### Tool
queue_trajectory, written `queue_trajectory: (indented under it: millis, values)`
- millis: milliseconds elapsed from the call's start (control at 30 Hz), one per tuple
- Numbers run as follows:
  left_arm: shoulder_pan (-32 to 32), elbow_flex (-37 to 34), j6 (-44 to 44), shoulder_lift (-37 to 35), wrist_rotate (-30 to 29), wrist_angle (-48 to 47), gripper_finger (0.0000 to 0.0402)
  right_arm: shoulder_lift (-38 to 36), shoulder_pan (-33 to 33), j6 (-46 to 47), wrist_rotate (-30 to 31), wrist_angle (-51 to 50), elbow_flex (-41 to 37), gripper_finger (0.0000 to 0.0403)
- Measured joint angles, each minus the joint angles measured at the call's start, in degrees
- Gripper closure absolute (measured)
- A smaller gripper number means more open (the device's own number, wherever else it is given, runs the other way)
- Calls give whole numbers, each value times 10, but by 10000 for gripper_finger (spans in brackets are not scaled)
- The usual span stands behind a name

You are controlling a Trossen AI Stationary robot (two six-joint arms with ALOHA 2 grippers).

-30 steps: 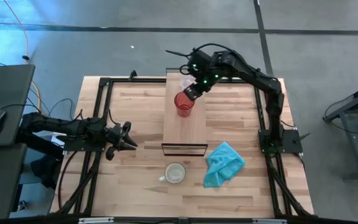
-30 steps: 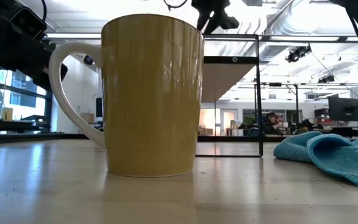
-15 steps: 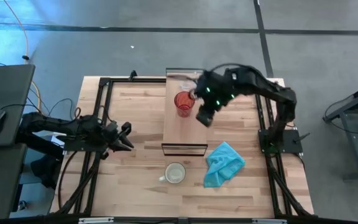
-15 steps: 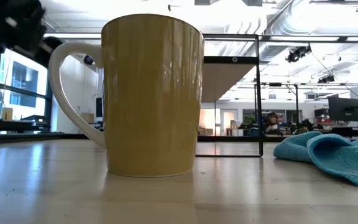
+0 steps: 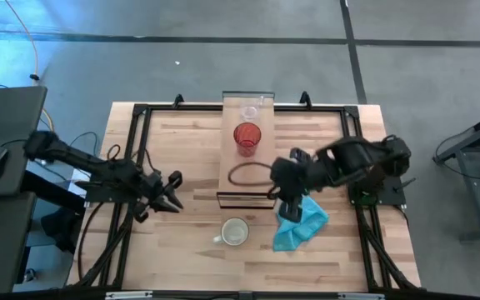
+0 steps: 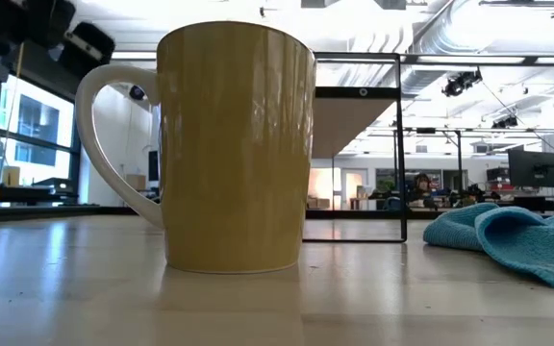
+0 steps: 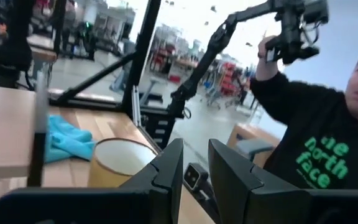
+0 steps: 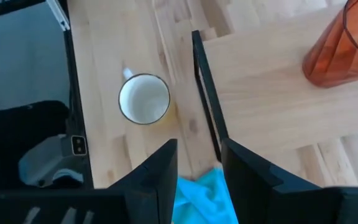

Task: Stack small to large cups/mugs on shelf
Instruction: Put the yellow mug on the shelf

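**Right gripper over shelf's near end, nothing held**

The right gripper (image 5: 283,198) is seen with jaws spread and empty, above the teal cloth (image 5: 300,219) beside the shelf (image 5: 248,171). The left gripper (image 5: 172,193) is parted too, only slightly. On the shelf stand the clear glass (image 5: 249,112) and the red cup (image 5: 247,138); the cream mug (image 5: 234,232) stands on the tabletop (image 5: 182,233).

A person's dark sweatshirt (image 7: 303,118) reads "the north face".
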Motion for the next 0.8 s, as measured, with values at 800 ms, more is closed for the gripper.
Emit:
queue_trajectory:
  millis: [800]
  values:
    - [-91, 701, 155, 574, -199, -637, 334, 4, 243, 201, 88, -7, -193, 285]
